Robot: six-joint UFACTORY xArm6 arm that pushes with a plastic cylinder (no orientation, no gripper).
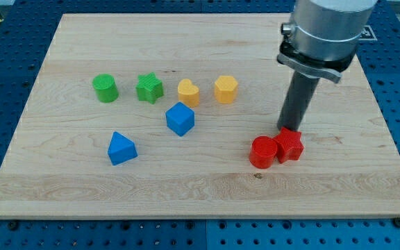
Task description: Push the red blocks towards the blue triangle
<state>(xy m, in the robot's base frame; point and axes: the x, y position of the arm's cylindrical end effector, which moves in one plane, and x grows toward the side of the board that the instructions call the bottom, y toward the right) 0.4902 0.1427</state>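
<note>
A red cylinder and a red star-shaped block sit touching at the view's lower right. My tip stands just behind the red star, at its top edge. The blue triangle lies far to the view's left of the red blocks, at about the same height in the view.
A blue cube sits up and to the right of the blue triangle. Along the upper middle stand a green cylinder, a green star and two yellow blocks. The wooden board ends near the view's bottom.
</note>
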